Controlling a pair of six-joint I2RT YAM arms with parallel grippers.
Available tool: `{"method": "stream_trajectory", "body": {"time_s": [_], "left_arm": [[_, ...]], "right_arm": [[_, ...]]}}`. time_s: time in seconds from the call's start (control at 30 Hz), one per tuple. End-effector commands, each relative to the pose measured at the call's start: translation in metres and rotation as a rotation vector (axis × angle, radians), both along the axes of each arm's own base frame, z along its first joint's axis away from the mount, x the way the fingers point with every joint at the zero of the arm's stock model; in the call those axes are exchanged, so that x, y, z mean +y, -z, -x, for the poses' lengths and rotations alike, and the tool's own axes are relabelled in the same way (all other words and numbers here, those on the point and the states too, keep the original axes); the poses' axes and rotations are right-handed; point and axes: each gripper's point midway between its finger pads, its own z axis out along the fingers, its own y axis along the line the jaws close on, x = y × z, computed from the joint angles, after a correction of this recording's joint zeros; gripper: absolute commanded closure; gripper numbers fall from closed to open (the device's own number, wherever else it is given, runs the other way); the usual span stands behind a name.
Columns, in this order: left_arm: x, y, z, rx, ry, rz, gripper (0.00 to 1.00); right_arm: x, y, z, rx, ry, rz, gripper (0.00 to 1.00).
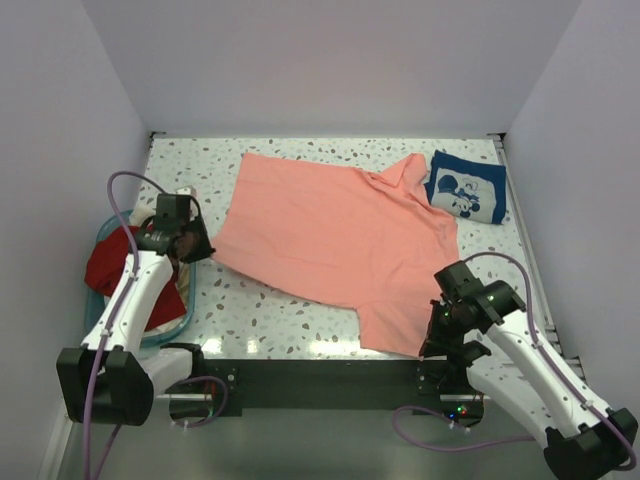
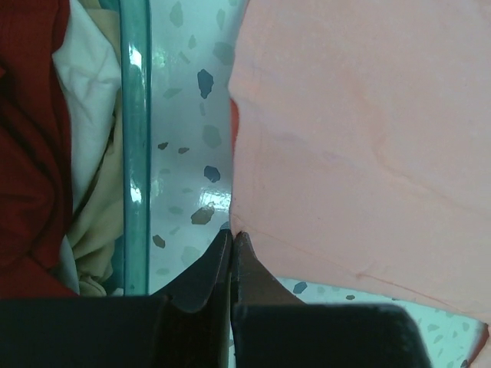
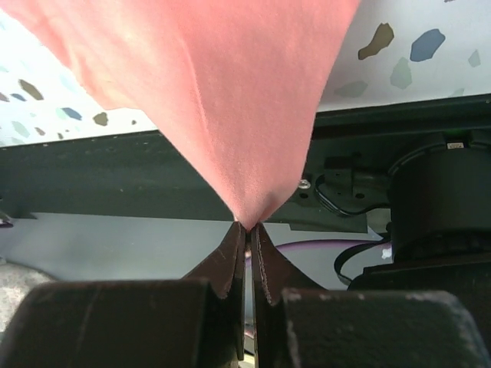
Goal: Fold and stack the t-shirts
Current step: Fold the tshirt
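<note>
Landmark: the teal basket (image 2: pixel 136 153), at the left side of the table (image 1: pixel 260 310).
Salmon-pink t-shirt (image 1: pixel 340 240): spread open on the table just right of the basket, rumpled at the end farthest from it.
Left gripper (image 2: pixel 232 238): clenched on the shirt corner nearest the basket, well above the tabletop.
Right gripper (image 3: pixel 247 228): clamped on the near corner farthest from the basket, the cloth drawn up into a taut peak.
Other t-shirts: the navy t-shirt (image 1: pixel 467 187) lies folded across the table from the basket. The dark red t-shirt (image 1: pixel 110 265) and cream t-shirt (image 2: pixel 88 84) sit inside the basket.
Risk: each pinch takes only a corner tip, so an uneven pull would likely slip one free or drag the shirt askew. The left arm, working beside the basket's rim, could knock it.
View difference: the wrist views show both pinches, which the overhead view hides. Only the overhead view shows the shirt's whole outline and the navy t-shirt, and the left wrist view shows the cream cloth more closely.
</note>
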Motion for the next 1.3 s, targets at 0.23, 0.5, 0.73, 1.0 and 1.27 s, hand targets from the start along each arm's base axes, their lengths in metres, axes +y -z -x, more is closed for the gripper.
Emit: {"method": "stream_trajectory", "body": {"time_s": [0.23,0.5,0.73,1.0,1.27], "left_arm": [[-0.012,0.006,-0.014,0.027,0.012,0.076,1.0],[-0.013,0.001,-0.054,0.018,0.055,0.057,1.0],[-0.018,0.003,-0.08,0.016,0.088,0.073,1.0],[-0.027,0.003,-0.109,-0.009,0.129,0.106,1.0],[-0.026,0.002,-0.136,-0.029,0.117,0.1,1.0]], "right_arm": [[-0.006,-0.033,-0.034,-0.051,0.045,0.108,1.0],[0.007,-0.036,-0.107,-0.135,0.038,0.173,1.0],[0.007,-0.04,-0.164,-0.202,0.05,0.165,1.0],[-0.006,-0.043,-0.207,-0.205,0.043,0.186,1.0],[-0.01,-0.049,-0.244,-0.217,0.035,0.196,1.0]]}}
